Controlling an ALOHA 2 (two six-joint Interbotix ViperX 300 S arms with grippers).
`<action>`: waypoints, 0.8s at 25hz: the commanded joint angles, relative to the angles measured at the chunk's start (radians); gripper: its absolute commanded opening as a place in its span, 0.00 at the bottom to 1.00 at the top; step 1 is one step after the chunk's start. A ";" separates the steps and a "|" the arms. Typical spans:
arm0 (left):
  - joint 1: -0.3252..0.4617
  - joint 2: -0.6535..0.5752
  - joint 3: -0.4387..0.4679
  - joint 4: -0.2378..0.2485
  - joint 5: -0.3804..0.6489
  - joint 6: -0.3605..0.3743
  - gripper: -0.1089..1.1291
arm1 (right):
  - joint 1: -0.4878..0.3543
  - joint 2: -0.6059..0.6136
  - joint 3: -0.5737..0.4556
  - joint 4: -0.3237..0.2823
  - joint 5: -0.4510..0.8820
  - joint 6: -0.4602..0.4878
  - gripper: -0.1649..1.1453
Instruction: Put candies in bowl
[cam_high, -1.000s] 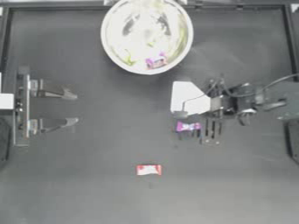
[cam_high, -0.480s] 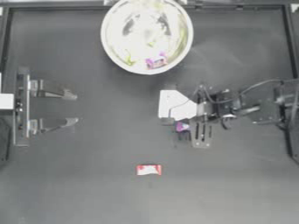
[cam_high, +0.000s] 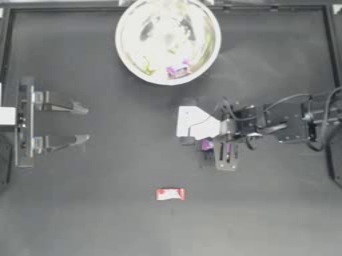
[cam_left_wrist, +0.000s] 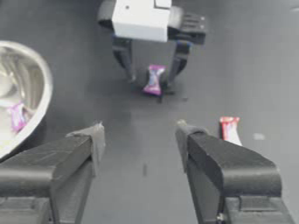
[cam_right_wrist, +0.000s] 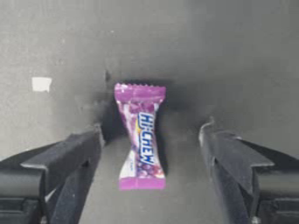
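The right gripper (cam_right_wrist: 149, 135) has come down over the purple candy (cam_right_wrist: 140, 142), jaws apart either side; it looks ready to close. The left gripper (cam_high: 80, 123) waits, open.

Dark table (cam_high: 93, 215): bowl (cam_high: 200, 30) is set at the far edge, purple candy (cam_right_wrist: 140, 138) mid-table, red candy (cam_high: 170, 194) nearer.

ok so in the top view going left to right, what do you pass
left gripper, parked at the left edge with jaws open → red candy → purple candy, lying between the open jaws of the right gripper. The bowl is left out because it spans the middle.
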 joint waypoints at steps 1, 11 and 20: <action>0.002 -0.002 -0.009 -0.002 -0.006 0.000 0.80 | 0.002 -0.002 -0.011 0.015 -0.008 0.003 0.80; 0.002 -0.002 -0.008 -0.008 -0.006 -0.002 0.80 | -0.002 -0.021 -0.011 0.021 -0.009 0.002 0.51; 0.002 -0.002 0.003 -0.018 -0.012 0.000 0.80 | -0.066 -0.264 0.005 -0.023 -0.118 -0.003 0.51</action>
